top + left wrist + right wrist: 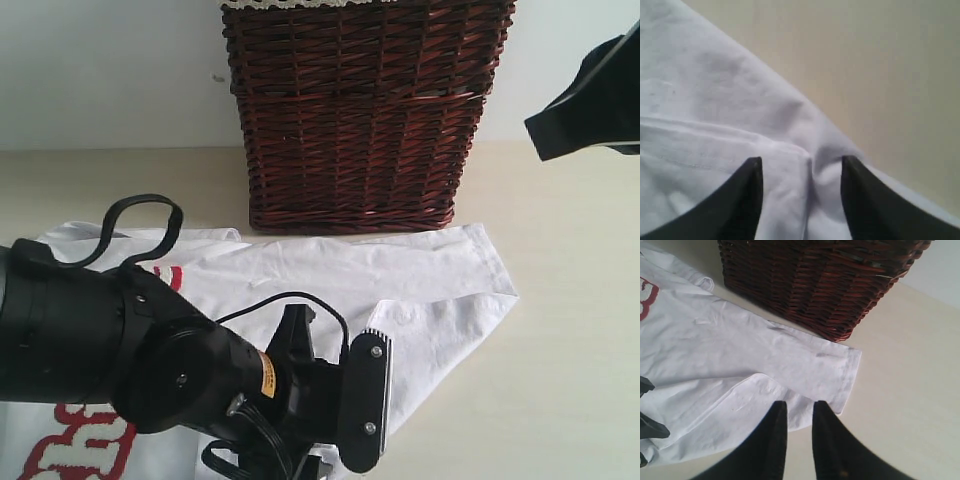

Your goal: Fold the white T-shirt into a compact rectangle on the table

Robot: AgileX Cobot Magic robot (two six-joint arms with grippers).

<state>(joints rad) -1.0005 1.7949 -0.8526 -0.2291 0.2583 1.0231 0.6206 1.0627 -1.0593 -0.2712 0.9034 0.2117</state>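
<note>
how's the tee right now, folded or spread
Partly folded: one flap of the white T-shirt lies doubled over, the rest spread across the table.

Soft even daylight, faint shadows, no glare, left wrist view blurred, exterior view sharp

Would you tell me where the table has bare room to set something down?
Widest free patch: the table right of the white T-shirt and the wicker basket. A smaller strip lies left of the basket, beyond the shirt. Crowded: the shirt's edge runs right along the basket's foot, and the left arm covers the shirt's lower left.
</note>
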